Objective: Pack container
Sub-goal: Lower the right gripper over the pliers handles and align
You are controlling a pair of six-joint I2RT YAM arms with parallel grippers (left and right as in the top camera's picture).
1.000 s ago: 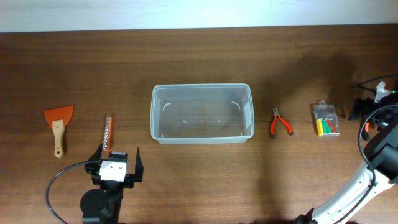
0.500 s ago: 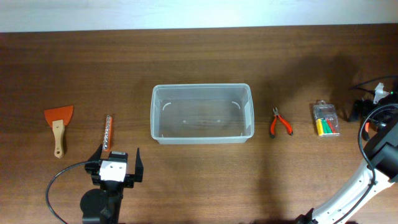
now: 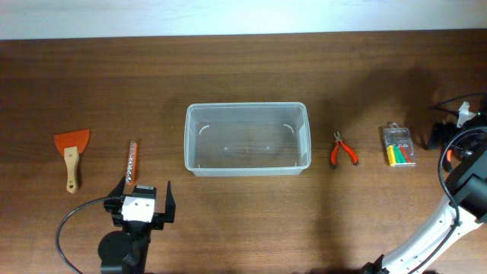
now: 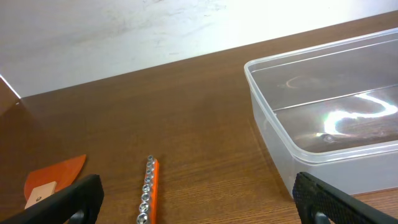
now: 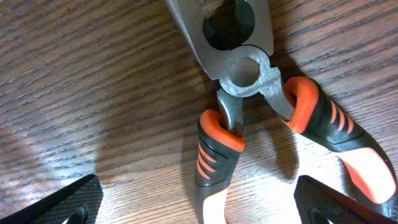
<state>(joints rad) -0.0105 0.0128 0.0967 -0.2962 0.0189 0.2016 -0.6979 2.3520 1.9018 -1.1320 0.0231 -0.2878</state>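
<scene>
The container [image 3: 247, 169] is a clear, empty plastic tub in the middle of the table; the left wrist view shows its near left corner [image 4: 280, 134]. My left gripper [image 3: 144, 192] hovers open near the front left, short of the tub, with nothing between its fingers [image 4: 199, 211]. My right gripper [image 5: 202, 208] is open, and the orange-and-black pliers [image 5: 249, 81] lie on the wood between and ahead of its fingertips, not gripped. From overhead the pliers [image 3: 343, 150] lie right of the tub and the right arm [image 3: 464, 175] stands at the right edge.
An orange rail of sockets [image 3: 132, 162] lies just ahead of the left gripper [image 4: 149, 190]. An orange scraper with a wooden handle [image 3: 71, 152] lies further left. A small clear case with coloured pieces [image 3: 399, 146] sits between the pliers and a second pair nearer the tub. Cables run by both arms.
</scene>
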